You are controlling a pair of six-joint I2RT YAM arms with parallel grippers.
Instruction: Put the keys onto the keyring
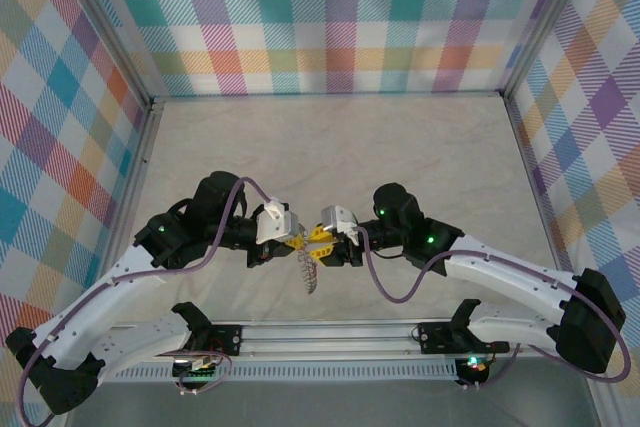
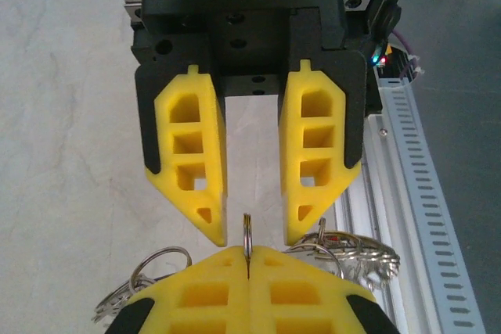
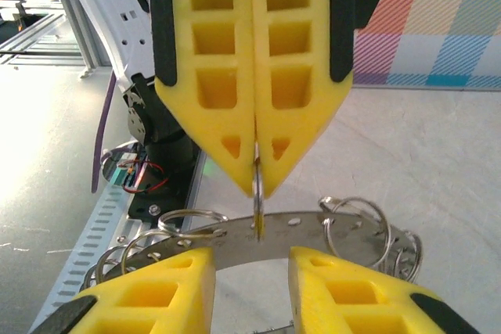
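Pinched keyring (image 3: pixel 309 228) edge-on in left pincer (image 3: pixel 256 180), pressed together on it. Held right pincer (image 3: pixel 252 271) spread, facing left one across keyring. Dangled small split rings (image 3: pixel 192 212) off keyring, above tabletop (image 1: pixel 330 147) and slotted rail (image 2: pixel 403 162).

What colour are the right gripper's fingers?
Yellow fingers, black-backed; clearest in the left wrist view.

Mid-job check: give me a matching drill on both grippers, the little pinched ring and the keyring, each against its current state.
Things:
1. left gripper
2. right gripper
3. small ring
4. keyring

States:
a. jaws apart
b. punched metal strip carrying several split rings
c. shut
d. pinched edge-on

Pairs: 1-c, 2-a, 3-d, 4-b
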